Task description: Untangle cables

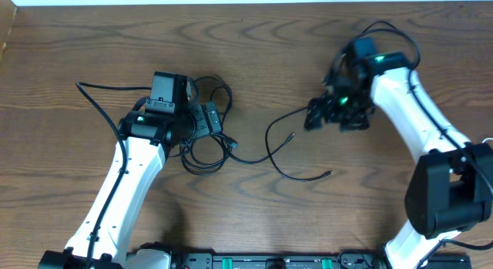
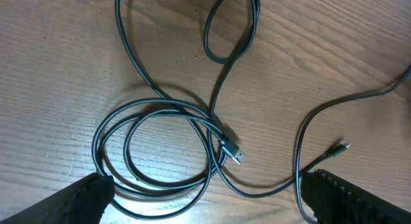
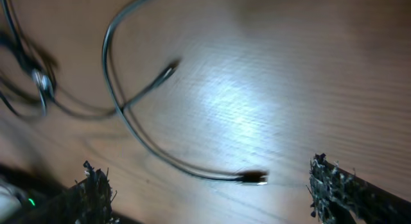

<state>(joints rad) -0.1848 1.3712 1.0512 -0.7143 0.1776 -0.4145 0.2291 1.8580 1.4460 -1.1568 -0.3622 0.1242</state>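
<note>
Black cables lie tangled on the wooden table. A coil of loops (image 1: 202, 155) lies by my left gripper (image 1: 202, 130), and a loose strand (image 1: 286, 170) runs right from it to a small plug (image 1: 329, 174). In the left wrist view the coil's plug (image 2: 234, 153) lies on the wood, and a second strand ends in a thin plug (image 2: 340, 147). My left gripper (image 2: 205, 201) stands open just above the coil, holding nothing. My right gripper (image 1: 335, 119) hovers open over the table. In its blurred view, a plug end (image 3: 253, 178) lies free between the right gripper's (image 3: 209, 192) fingers.
The table's far edge (image 1: 231, 3) runs along the top of the overhead view. Thick black arm wires (image 1: 385, 30) (image 1: 96, 95) arch over the right wrist and trail left of the left arm. A black rail (image 1: 262, 261) sits at the front edge.
</note>
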